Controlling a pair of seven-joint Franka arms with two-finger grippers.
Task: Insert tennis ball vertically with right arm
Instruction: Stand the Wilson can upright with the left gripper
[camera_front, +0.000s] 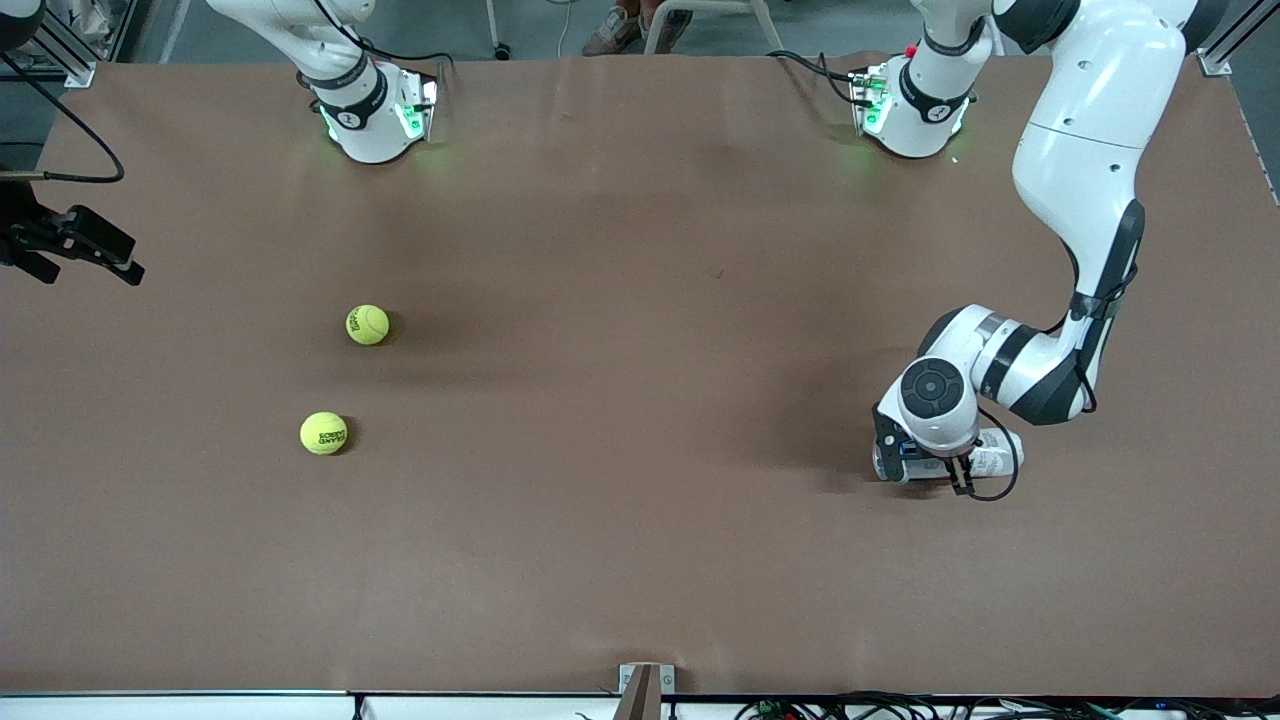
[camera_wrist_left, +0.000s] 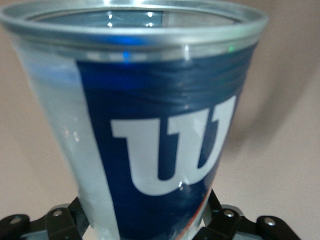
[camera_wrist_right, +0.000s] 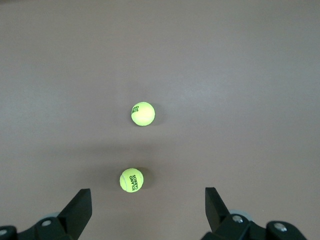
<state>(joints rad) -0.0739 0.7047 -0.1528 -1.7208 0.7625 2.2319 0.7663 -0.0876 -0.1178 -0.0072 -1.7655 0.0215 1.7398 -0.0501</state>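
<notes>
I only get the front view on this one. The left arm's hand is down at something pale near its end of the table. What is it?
Observer: A tennis ball can with a blue label and a big white W, at the left gripper.
Reviewer: Lid on?
Observer: No lid shows; the metal rim is bare and the mouth is open.
Reviewer: And the right gripper?
Observer: The right gripper has its jaws open and empty, with both tennis balls on the table in its camera.
</notes>
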